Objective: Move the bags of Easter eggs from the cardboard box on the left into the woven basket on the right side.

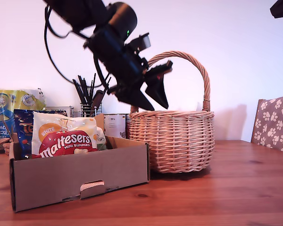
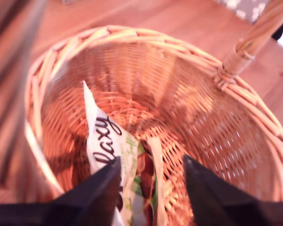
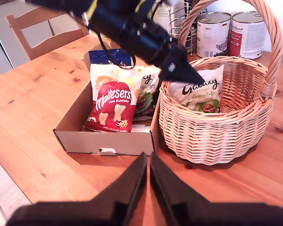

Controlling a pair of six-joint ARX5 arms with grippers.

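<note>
The woven basket (image 1: 179, 141) (image 3: 212, 134) (image 2: 146, 40) stands on the table at the exterior view's right of the cardboard box (image 1: 80, 176) (image 3: 85, 141). A white-green Galaxy bag (image 2: 104, 136) (image 3: 203, 89) leans inside the basket. My first gripper (image 1: 156, 101) (image 2: 151, 162) (image 3: 191, 75) hangs open over the basket's rim, holding nothing. In the box stand a red and white-orange Maltesers bag (image 1: 61, 126), a dark blue bag (image 1: 23, 125) and another Galaxy bag (image 3: 148, 87). My second gripper (image 3: 147, 160) is shut, high above the table in front of box and basket.
Behind the basket stand two tins (image 3: 212, 33) (image 3: 245, 33) and a wire holder of dark utensils (image 1: 87, 101). A yellow-blue kitchen towel pack (image 1: 4, 113) lies behind the box. A paw-print chair (image 1: 273, 122) is at the exterior view's right, a wooden chair (image 3: 42, 33) beyond the table.
</note>
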